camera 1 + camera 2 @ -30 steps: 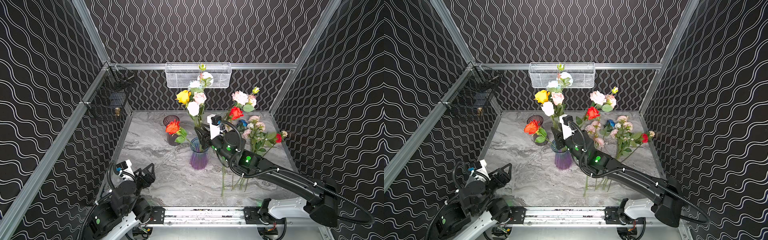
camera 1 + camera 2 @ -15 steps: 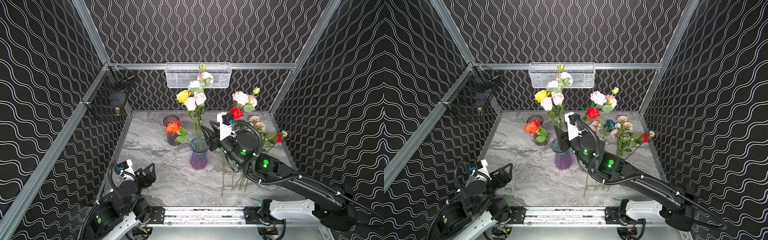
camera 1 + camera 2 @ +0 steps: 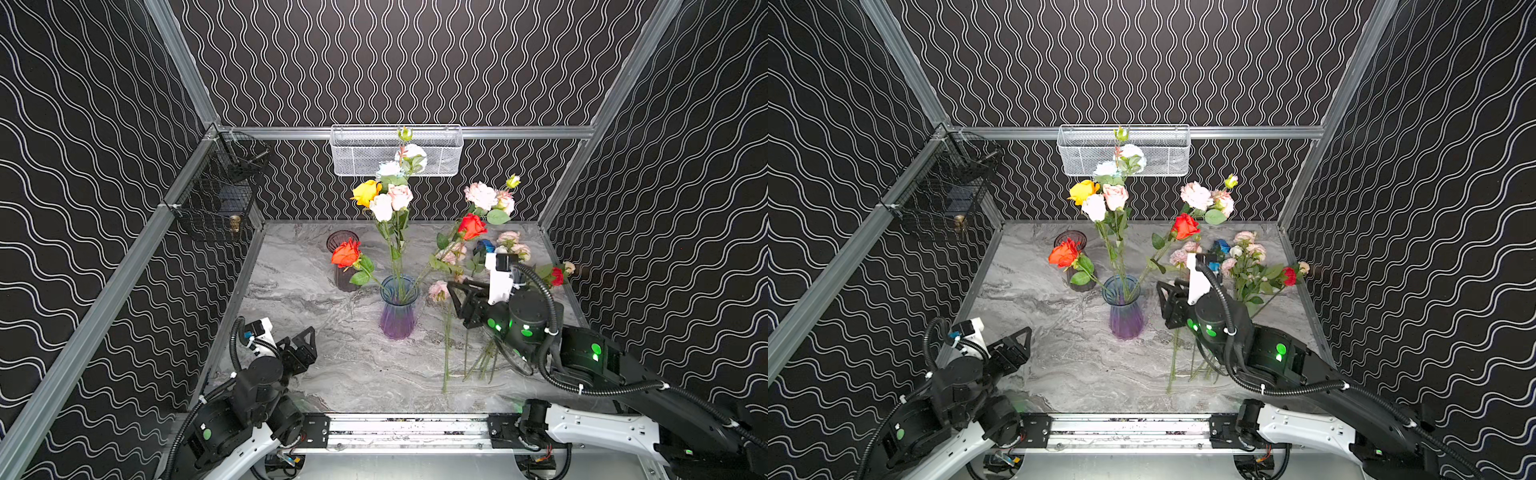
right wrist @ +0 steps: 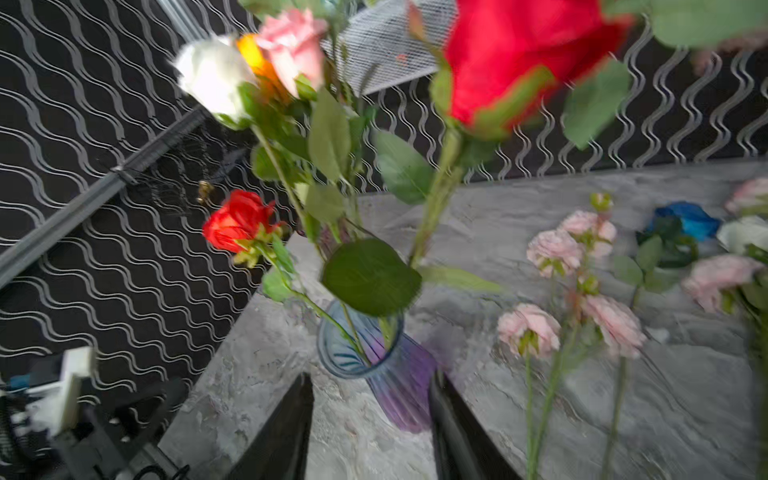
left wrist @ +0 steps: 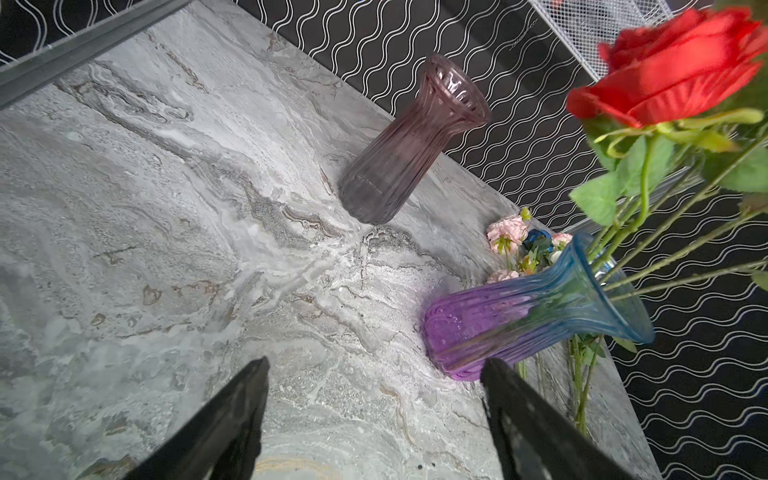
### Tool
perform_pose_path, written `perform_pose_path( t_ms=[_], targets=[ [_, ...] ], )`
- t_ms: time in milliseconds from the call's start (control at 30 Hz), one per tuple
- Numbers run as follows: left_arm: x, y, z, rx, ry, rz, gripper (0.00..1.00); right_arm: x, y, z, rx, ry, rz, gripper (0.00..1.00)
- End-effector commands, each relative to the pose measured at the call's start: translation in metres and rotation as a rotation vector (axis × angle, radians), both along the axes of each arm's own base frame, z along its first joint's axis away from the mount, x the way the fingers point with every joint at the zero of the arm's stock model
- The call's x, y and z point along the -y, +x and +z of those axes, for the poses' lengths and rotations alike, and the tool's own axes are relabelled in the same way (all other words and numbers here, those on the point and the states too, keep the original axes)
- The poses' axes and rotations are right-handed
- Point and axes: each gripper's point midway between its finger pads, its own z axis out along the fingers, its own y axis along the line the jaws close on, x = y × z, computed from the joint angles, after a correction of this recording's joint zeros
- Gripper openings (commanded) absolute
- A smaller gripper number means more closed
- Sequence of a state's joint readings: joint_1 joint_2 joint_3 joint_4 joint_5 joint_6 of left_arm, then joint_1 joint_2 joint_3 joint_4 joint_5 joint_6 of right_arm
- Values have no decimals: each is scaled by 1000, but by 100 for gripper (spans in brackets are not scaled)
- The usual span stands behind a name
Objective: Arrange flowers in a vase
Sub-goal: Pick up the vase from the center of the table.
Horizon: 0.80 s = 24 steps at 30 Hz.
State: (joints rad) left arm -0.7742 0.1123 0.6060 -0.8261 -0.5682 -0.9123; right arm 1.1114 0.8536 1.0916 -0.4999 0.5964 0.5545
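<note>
On the veined grey marble tabletop (image 3: 316, 299), a ribbed, flared blue-to-purple glass vase (image 3: 397, 309) holds thin-stemmed fabric roses (image 3: 400, 196), while the left gripper (image 5: 376, 361) and right gripper (image 4: 371, 376) both gape empty.

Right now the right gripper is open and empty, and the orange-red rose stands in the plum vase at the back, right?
Not the orange-red rose: its stem runs into the blue-purple vase, and the left wrist view shows the plum vase empty. The right gripper is open and empty.
</note>
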Motion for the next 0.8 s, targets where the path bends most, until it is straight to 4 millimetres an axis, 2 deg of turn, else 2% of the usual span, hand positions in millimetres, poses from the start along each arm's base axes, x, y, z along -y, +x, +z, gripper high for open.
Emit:
perform_pose_path(
  t_ms=[0, 100, 200, 300, 400, 467, 633, 767],
  targets=[
    [-12, -2, 14, 19, 32, 40, 84, 24, 2, -12, -32, 49, -120, 49],
    [-22, -5, 23, 41, 54, 65, 84, 28, 2, -19, -58, 84, -145, 49],
    [-29, -8, 30, 65, 63, 81, 84, 21, 5, -30, -103, 68, -161, 49],
    [-36, -12, 36, 83, 74, 90, 84, 6, 8, -45, -164, 46, -157, 50],
    [-44, -17, 31, 67, 75, 112, 84, -22, 10, -54, -210, 43, -92, 49],
    [-46, -19, 29, 69, 61, 111, 84, -29, 11, -53, -240, 27, -87, 50],
    [-44, -21, 29, 92, 34, 97, 83, -53, 14, -67, -301, 21, -50, 52],
    [-44, -21, 29, 80, 40, 94, 83, -63, 19, -75, -324, 31, -39, 54]
  ],
)
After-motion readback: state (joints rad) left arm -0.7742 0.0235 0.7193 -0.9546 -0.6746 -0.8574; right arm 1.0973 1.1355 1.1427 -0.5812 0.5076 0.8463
